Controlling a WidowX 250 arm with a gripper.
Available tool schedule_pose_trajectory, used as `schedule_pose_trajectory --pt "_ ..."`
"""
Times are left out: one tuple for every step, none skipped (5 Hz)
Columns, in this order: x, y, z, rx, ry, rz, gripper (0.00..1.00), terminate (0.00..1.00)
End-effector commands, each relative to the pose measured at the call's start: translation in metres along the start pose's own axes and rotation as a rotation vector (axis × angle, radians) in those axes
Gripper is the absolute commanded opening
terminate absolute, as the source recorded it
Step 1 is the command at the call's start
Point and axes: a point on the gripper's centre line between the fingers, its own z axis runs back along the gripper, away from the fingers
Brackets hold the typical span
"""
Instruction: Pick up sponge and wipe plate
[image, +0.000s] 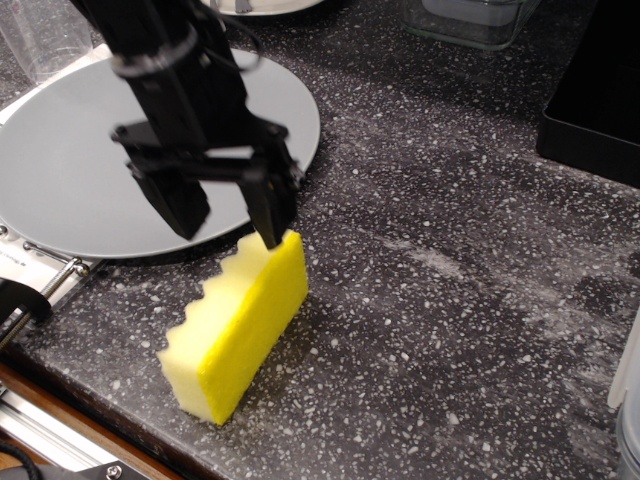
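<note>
The yellow sponge (240, 325) stands on its long edge on the dark speckled counter, wavy pale edge to the left, just in front of the plate. The large grey plate (70, 170) lies flat at the left. My black gripper (232, 230) is open and empty, low over the plate's front rim. Its fingers (270, 205) hang just above the sponge's far top end, one near the sponge's upper corner, the other to the left over the plate. Whether a finger touches the sponge I cannot tell.
A black box (600, 90) stands at the right edge. A clear container (470, 20) sits at the top. A white dish (260, 6) peeks in at the top behind the arm. The counter's front edge with a metal rail (40, 420) runs at the lower left.
</note>
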Motion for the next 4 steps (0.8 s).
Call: schedule_pose_trajectory --pt "-0.005 -0.009 -0.023 -0.005 -0.053 0.011 1.00 0.00" --pt "-0.003 -0.007 -0.034 0.032 -0.041 0.037 1.00 0.00" --pt "-0.004 -0.001 -0.039 0.064 -0.054 0.052 0.00 0.00" --pt "0.013 0.005 -0.019 0.027 -0.038 0.084 0.00 0.00"
